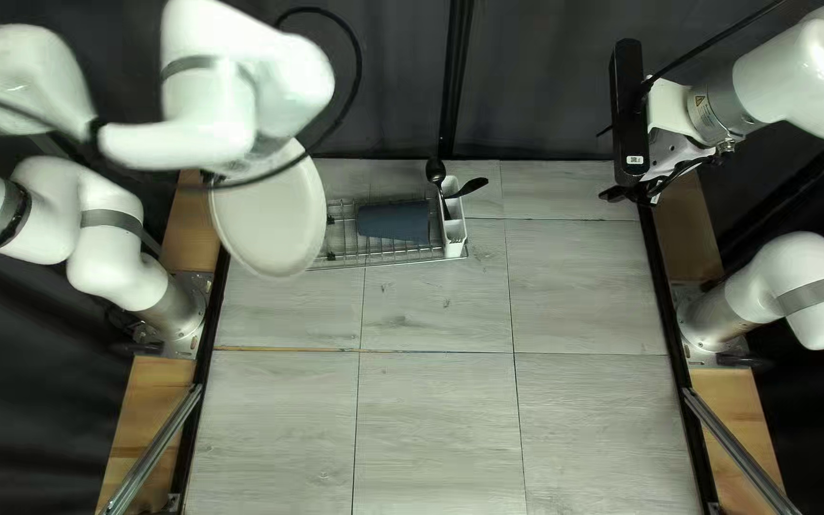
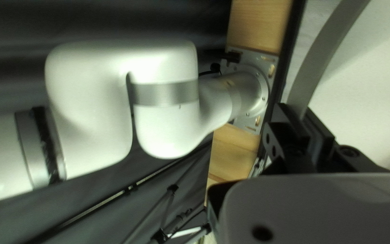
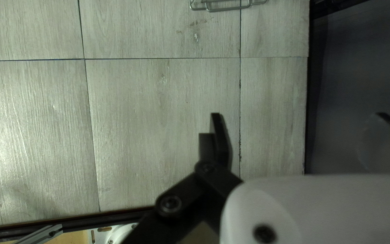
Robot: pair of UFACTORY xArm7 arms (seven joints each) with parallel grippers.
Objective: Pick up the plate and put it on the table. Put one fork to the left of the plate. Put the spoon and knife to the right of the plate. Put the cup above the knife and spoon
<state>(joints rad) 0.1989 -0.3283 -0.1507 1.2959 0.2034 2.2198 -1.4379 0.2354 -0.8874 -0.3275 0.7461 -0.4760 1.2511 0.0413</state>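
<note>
The left end effector (image 2: 298, 113) gripped the plate (image 1: 269, 215), raised near the rack (image 1: 391, 264); the right end effector (image 3: 299, 115) stood open. Placing the plate seemed underway, next needing levelling and lowering onto the bench (image 1: 431, 429).

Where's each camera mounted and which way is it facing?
Top left view: above the near edge of the table, slanting down toward its far edge; my left arm and right arm show.
Left wrist view: along my left gripper, toward my left arm's base; shares the plate with the top left view.
Right wrist view: along my right gripper, down at the table; shares the rack.
</note>
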